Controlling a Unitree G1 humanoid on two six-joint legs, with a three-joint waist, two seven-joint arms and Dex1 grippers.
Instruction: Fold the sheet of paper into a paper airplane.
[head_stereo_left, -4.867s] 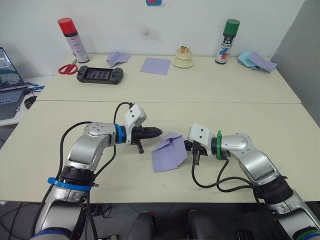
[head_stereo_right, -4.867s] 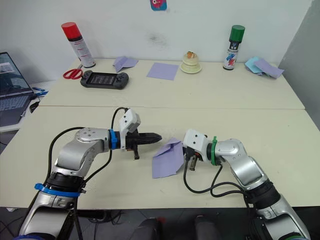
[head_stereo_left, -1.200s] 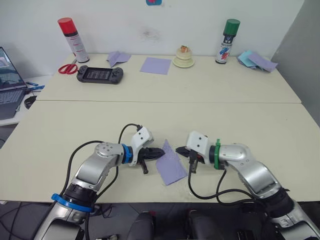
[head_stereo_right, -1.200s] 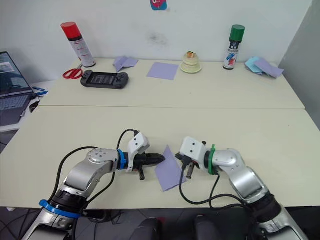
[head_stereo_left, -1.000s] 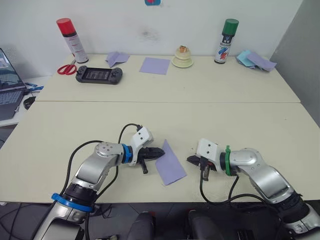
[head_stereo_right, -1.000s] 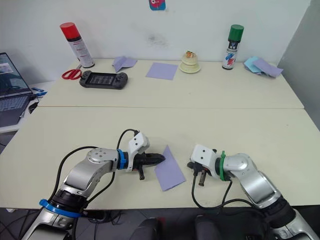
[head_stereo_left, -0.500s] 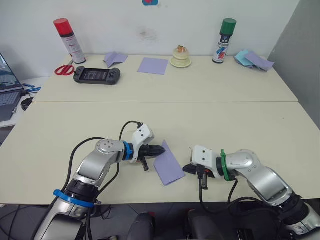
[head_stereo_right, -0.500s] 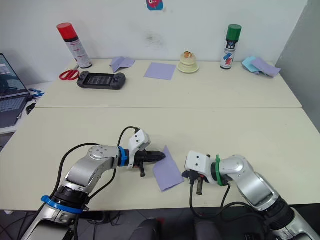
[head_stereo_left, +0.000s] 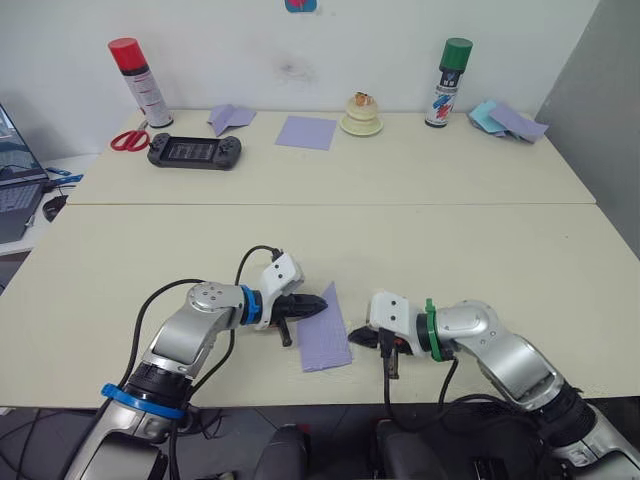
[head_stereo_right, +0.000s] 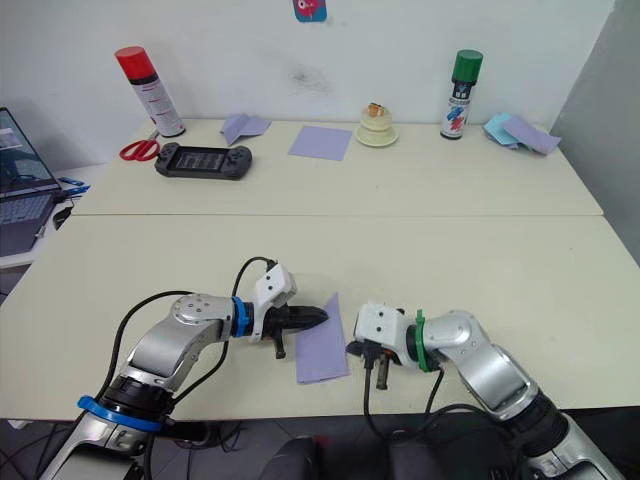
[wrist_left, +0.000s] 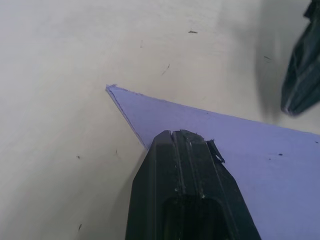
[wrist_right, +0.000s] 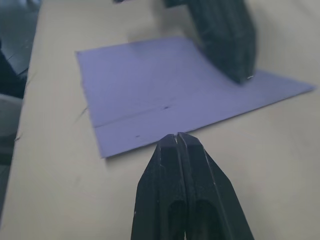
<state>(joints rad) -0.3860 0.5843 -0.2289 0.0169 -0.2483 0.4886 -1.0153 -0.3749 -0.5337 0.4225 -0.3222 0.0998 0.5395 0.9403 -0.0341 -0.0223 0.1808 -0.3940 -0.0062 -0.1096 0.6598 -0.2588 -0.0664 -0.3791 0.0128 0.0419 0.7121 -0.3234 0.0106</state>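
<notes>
We see one creased purple sheet of paper (head_stereo_left: 325, 336), pointed at one end, between our two clenched grippers: left gripper (head_stereo_left: 318, 305) pressing it, right gripper (head_stereo_left: 357, 339) just beside.

office: laptop (head_stereo_right: 20, 180), pale tables (head_stereo_right: 480, 190)

No writing can be read anywhere in these pictures. The green-capped spray can (head_stereo_left: 444, 84) at the upper right of the frame carries a printed label with blue and red marks, but its letters are too small to make out. The red-capped spray can (head_stereo_left: 132, 82) at the upper left has a white label with print equally illegible.
</notes>
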